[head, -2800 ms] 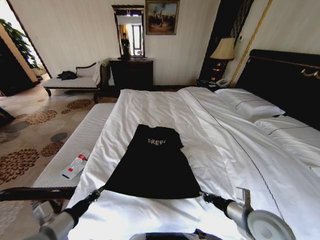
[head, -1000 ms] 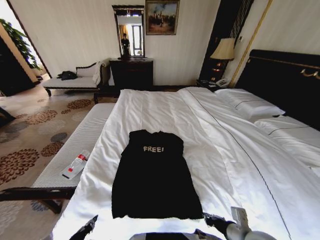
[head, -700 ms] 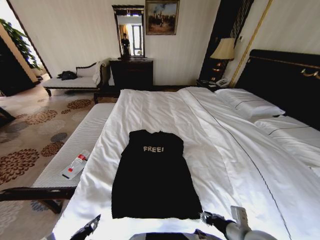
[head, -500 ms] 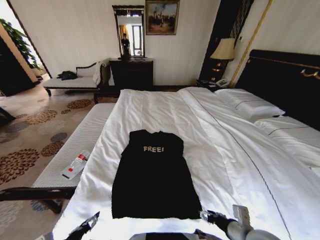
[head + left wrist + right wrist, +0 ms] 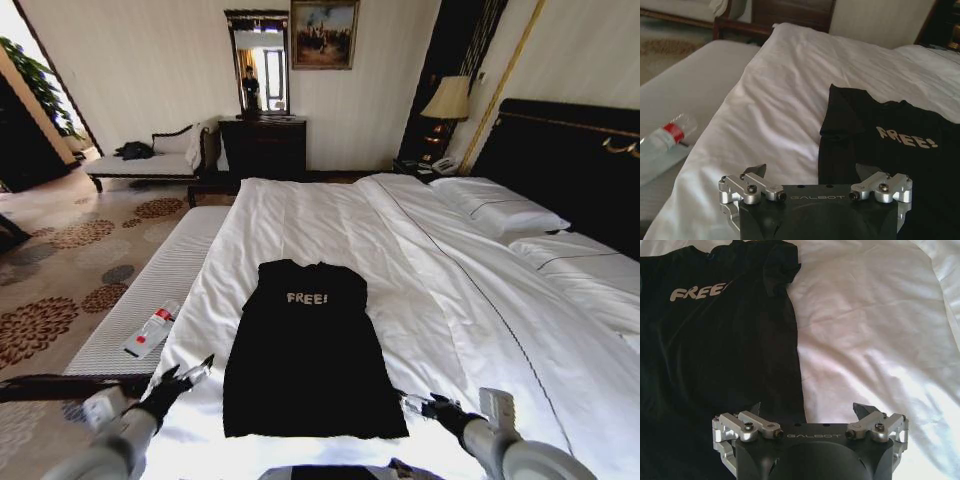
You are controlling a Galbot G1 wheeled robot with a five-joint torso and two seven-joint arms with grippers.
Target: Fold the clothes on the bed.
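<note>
The clothes, a black top (image 5: pixel 310 350) with white "FREE!" lettering, lie flat on the bed (image 5: pixel 450 290) with the collar away from me and the hem near the mattress's front edge. My left gripper (image 5: pixel 192 372) hovers open just left of the hem's left corner. My right gripper (image 5: pixel 416 405) is open beside the hem's right corner. In the left wrist view, the left gripper (image 5: pixel 811 170) spreads its fingers over the top (image 5: pixel 890 150) and the white sheet (image 5: pixel 775 100). The right gripper (image 5: pixel 809 409) straddles the top's (image 5: pixel 715 340) side edge, holding nothing.
A padded white bench (image 5: pixel 150 290) runs along the bed's left side with a plastic bottle (image 5: pixel 152 330) on it. Pillows (image 5: pixel 500 215) and the dark headboard (image 5: pixel 570 160) are at the right. A dresser (image 5: pixel 262 145) and chaise (image 5: pixel 150 160) stand by the far wall.
The top was drawn toward the near edge and now lies straighter. Both grippers opened and moved, mostly level, to either side of the hem.
</note>
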